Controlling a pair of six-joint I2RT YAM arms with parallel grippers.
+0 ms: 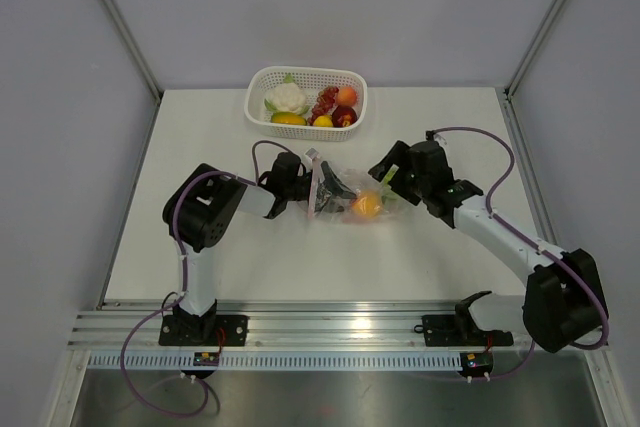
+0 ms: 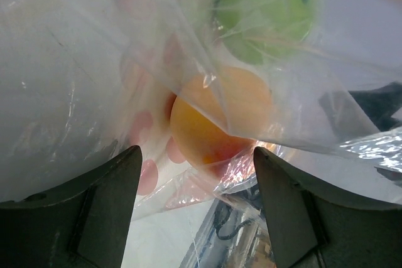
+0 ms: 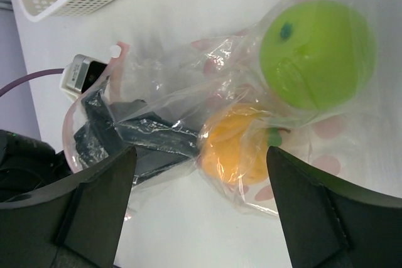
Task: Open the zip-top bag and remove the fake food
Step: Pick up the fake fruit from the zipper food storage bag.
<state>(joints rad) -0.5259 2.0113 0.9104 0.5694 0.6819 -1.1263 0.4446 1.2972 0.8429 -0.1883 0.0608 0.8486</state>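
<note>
My left arm: black joints, white links.
My right arm: same black and white.
Cables: purple.
Fingers: dark grey wedges.

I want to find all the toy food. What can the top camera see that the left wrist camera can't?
Only the top view shows the white basket holding the cauliflower and other pieces, plus the left arm and right arm. Only the left wrist view shows the pink dots on the plastic and the open left gripper up close. Both show the zip-top bag, the orange fruit and the green apple.
</note>
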